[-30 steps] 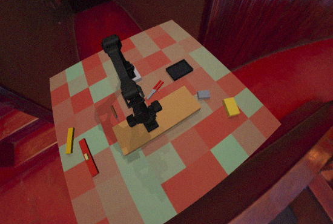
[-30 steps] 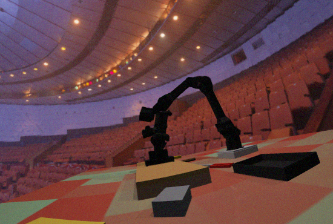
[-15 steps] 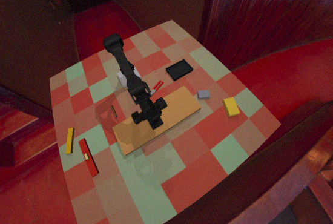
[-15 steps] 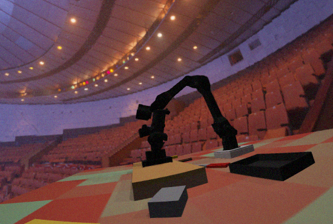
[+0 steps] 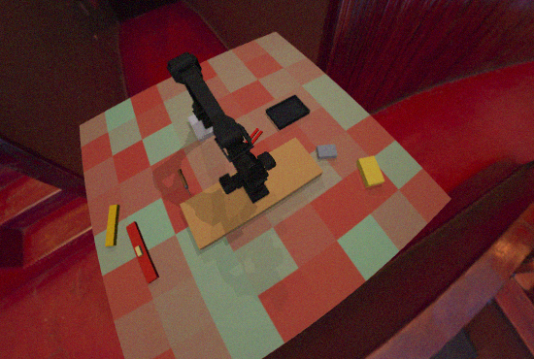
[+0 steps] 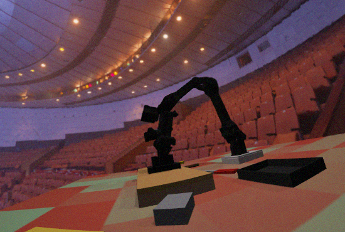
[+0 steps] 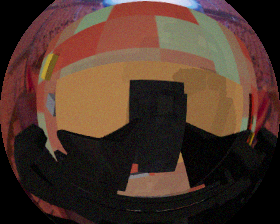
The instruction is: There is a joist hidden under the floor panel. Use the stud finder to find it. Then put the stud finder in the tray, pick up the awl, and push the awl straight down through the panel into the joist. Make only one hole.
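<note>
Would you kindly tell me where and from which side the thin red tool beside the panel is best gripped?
Take the thin red tool mid-length from straight above, jaws across its narrow width: it lies flat, long and slim. The end effector is shut on the stud finder, so free that first.

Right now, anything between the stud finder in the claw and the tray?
Yes, the thin red tool. The claw holds the stud finder down on the floor panel. The tray lies beyond the panel's far edge, with the thin red tool on the checkered table between; the grey block sits off to the side.
</note>
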Controlling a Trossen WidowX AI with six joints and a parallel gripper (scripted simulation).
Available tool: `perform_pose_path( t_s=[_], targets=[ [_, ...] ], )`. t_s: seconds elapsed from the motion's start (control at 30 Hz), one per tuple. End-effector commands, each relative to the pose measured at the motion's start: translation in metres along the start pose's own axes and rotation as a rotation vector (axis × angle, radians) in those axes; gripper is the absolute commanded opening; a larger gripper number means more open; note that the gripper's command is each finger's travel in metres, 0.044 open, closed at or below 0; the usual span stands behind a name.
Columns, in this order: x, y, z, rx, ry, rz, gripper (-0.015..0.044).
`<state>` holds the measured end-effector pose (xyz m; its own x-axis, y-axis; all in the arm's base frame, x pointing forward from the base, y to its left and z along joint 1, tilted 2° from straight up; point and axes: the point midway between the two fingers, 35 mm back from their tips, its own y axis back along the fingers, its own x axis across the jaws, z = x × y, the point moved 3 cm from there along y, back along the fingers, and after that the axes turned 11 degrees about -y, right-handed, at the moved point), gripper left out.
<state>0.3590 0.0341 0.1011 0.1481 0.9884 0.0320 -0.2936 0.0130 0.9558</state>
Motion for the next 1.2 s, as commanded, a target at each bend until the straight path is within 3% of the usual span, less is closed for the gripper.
perform_pose_path(
  t_s=[0.0, 1.17],
  targets=[
    [0.012, 0.000, -0.002, 0.002, 0.002, 0.008, 0.0000],
    [0.082, 0.001, -0.016, 0.004, 0.000, 0.015, 0.0000]
  ],
)
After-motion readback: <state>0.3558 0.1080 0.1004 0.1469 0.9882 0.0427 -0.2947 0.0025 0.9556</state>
